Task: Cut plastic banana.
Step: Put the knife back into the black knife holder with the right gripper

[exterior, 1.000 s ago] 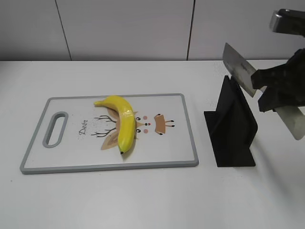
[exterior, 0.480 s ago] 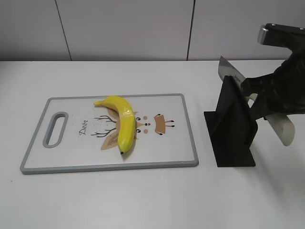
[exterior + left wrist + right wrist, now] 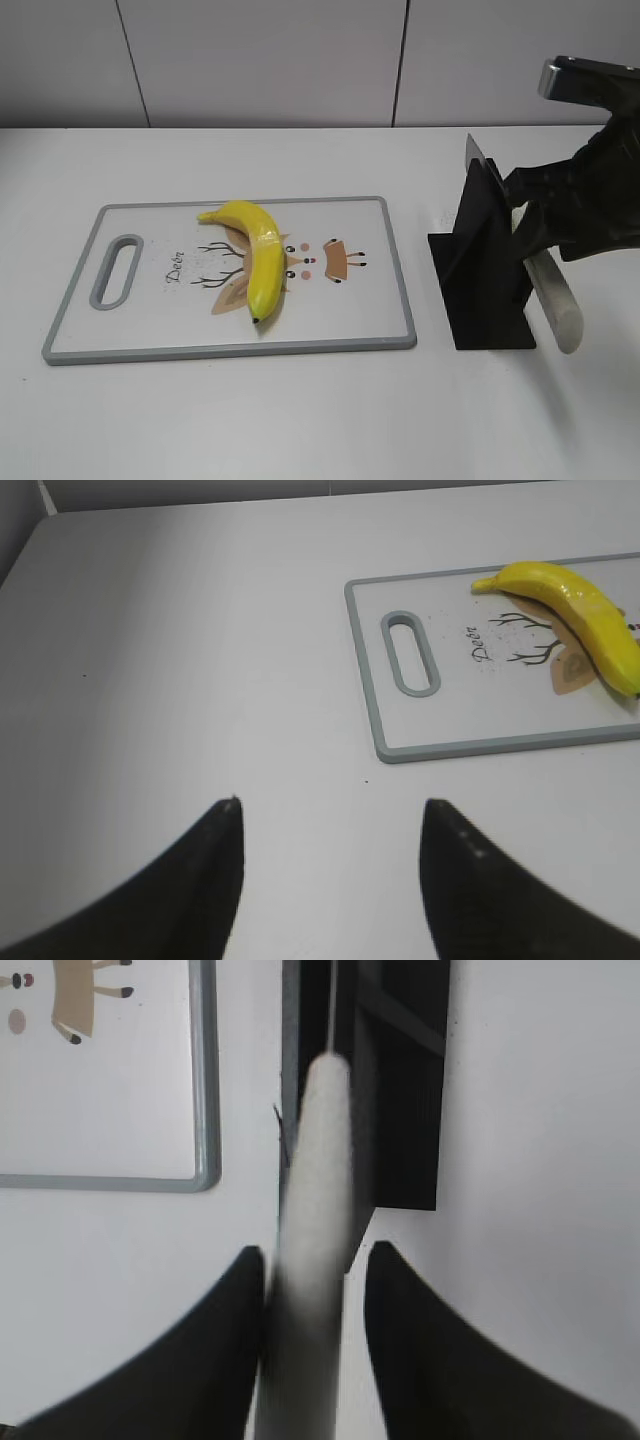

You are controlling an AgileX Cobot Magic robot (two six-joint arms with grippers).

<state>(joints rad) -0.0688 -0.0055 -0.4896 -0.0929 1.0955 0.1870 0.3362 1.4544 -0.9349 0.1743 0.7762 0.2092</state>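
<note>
The plastic banana (image 3: 258, 255) lies whole on the cutting board (image 3: 380, 300), stem at the back, dark tip toward the front; it also shows in the left wrist view (image 3: 580, 610). My right gripper (image 3: 530, 215) is opening around the pale handle of a knife (image 3: 552, 295), well right of the banana. The blade stands edge-on in the slot of the black knife stand (image 3: 490, 290). In the right wrist view the handle (image 3: 315, 1160) runs between the fingers (image 3: 312, 1250). My left gripper (image 3: 330, 805) is open and empty over bare table, left of the board (image 3: 450, 730).
The knife stand (image 3: 400, 1080) sits just right of the cutting board's right edge (image 3: 205, 1110). A grey wall runs along the back of the white table (image 3: 300, 420). The left arm does not show in the exterior view.
My right gripper has come down and left with the knife. The blade, raised above the stand before, now sits in its slot with the handle tilted down. The banana has not moved.
</note>
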